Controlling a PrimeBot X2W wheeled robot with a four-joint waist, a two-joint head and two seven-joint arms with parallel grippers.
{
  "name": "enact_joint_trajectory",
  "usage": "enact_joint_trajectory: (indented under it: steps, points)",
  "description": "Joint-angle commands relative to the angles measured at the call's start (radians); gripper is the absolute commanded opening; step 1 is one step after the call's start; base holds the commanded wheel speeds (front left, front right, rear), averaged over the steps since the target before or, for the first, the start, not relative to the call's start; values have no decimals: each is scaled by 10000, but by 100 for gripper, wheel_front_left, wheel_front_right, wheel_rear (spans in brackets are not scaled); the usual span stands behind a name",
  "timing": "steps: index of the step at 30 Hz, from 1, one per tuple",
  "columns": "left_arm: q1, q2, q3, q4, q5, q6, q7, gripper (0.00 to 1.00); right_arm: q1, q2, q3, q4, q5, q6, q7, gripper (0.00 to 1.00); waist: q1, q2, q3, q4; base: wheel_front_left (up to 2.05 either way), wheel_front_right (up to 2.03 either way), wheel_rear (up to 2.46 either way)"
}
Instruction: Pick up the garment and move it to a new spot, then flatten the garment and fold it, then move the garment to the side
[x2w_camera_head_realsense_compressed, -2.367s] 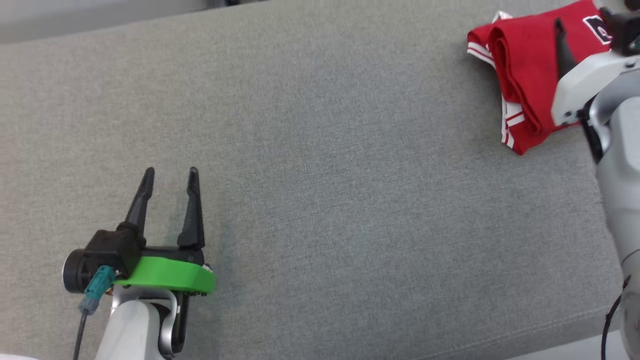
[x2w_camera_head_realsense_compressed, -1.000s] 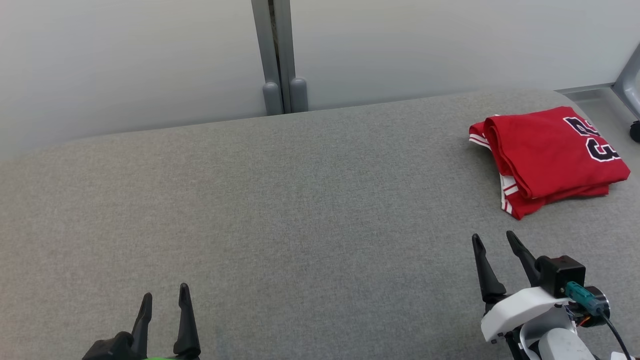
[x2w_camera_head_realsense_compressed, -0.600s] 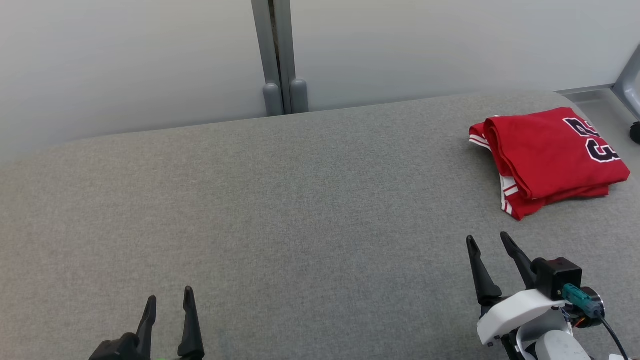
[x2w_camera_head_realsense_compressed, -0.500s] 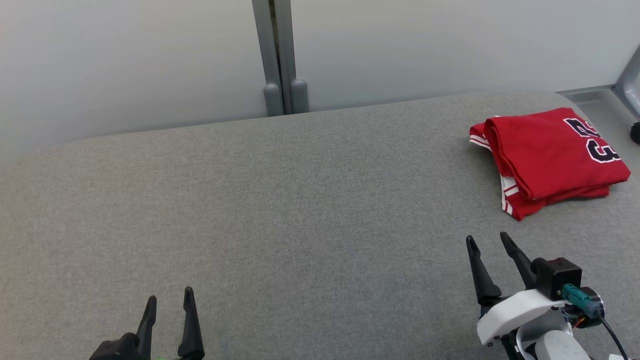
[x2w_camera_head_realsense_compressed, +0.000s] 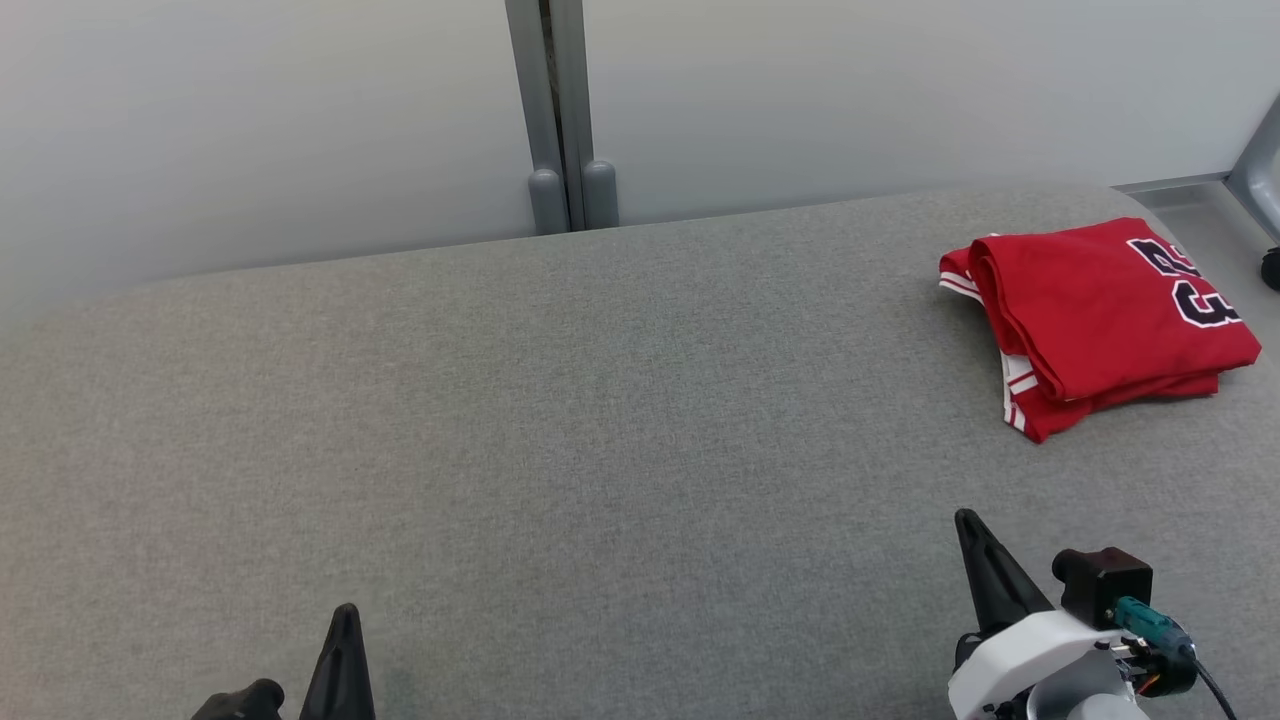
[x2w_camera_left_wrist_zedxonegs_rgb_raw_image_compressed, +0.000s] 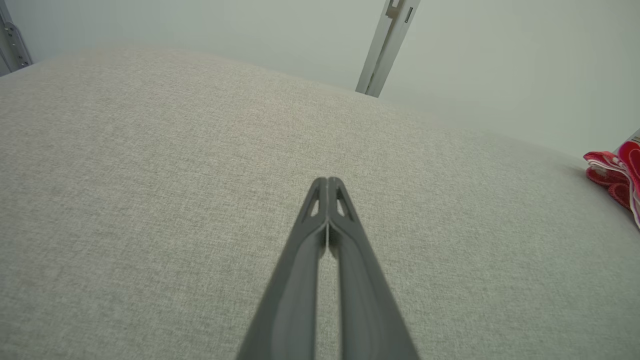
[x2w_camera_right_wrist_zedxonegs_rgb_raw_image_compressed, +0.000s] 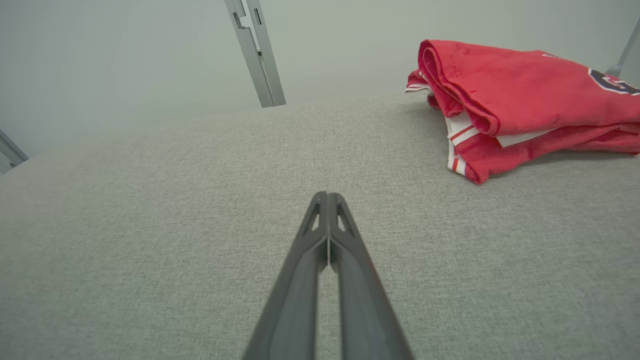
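From the head view, the grey cushioned surface (x2w_camera_head_realsense_compressed: 600, 450) spreads wide, and the red garment (x2w_camera_head_realsense_compressed: 1095, 320) lies folded at its far right, dark numerals with white outlines on its top layer and white-striped trim at its near edge. Nothing lies between it and either arm. The left gripper (x2w_camera_head_realsense_compressed: 345, 612) pokes up at the lower left with its fingers pressed into one point, holding nothing. The right gripper (x2w_camera_head_realsense_compressed: 966, 520) at the lower right is likewise pinched together and empty, well short of the garment. Behind the surface a metal post (x2w_camera_head_realsense_compressed: 560, 110) splits the pale wall (x2w_camera_head_realsense_compressed: 250, 130). A dark round thing at the right edge (x2w_camera_head_realsense_compressed: 1270, 268) may be a caster; too little of it shows.

In the left wrist view, the left gripper (x2w_camera_left_wrist_zedxonegs_rgb_raw_image_compressed: 327, 181) has its two fingers meeting at the tips above bare fabric. The garment (x2w_camera_left_wrist_zedxonegs_rgb_raw_image_compressed: 617, 172) is just a red sliver at the right edge, far off.

The right wrist view brings the garment (x2w_camera_right_wrist_zedxonegs_rgb_raw_image_compressed: 515, 95) much closer, up and to the right of the closed right gripper (x2w_camera_right_wrist_zedxonegs_rgb_raw_image_compressed: 327, 196). Here the stacked folds show side-on, the thick rolled top layer over the striped layers beneath, which the head view flattens. The post (x2w_camera_right_wrist_zedxonegs_rgb_raw_image_compressed: 257, 50) leans at the upper left.
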Motion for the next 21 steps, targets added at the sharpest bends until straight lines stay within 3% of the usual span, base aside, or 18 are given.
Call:
enact_joint_trajectory:
  steps: [1,21]
  points:
    - [-91,7,70,-108,-381,-28,103,0,-176,-20,-91,-129,417,0,111,0,0,0,4,5,0,0,0]
    - [-680,20,562,-187,-3415,-225,1042,0,-173,-44,-426,-585,3924,-2,1004,0,0,0,55,57,0,0,0]
